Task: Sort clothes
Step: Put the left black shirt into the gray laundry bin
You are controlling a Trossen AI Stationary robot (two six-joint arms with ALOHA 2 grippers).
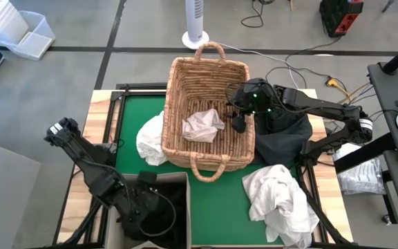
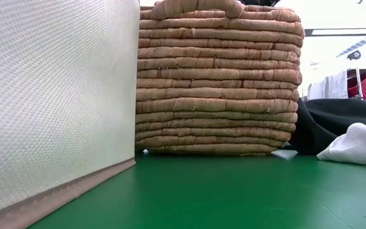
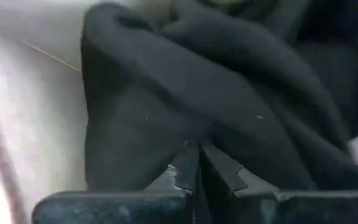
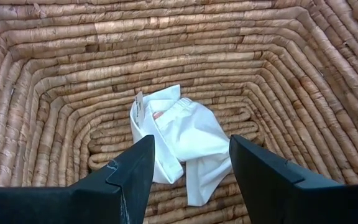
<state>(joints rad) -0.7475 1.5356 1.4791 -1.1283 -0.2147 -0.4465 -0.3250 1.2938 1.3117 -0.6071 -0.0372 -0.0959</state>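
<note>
A white garment (image 1: 202, 126) lies crumpled on the floor of the wicker basket (image 1: 178, 76); it also shows in the right wrist view (image 4: 185, 140). My right gripper (image 1: 239, 116) hangs open over the basket's right half, above that garment and touching nothing. My left gripper (image 3: 197, 163) is down inside the beige fabric bin (image 1: 185, 207), shut at a black garment (image 3: 185, 81). Another white garment (image 1: 150, 142) lies on the table against the basket's left side. A dark garment (image 1: 285, 135) lies right of the basket, and a large white one (image 1: 282, 200) lies at the front right. My left gripper pinches a fold of the black garment (image 3: 194, 134) between its two fingertips. The rest of the garment lies bunched in the bin beyond the fingers, against the bin's pale inner wall (image 3: 30, 124). One layer or several, I cannot tell.
The green mat (image 2: 221, 191) shows bare between the bin (image 2: 56, 95) and the large white garment near the front edge. A white fan base (image 1: 194, 38) and cables lie on the floor behind the table.
</note>
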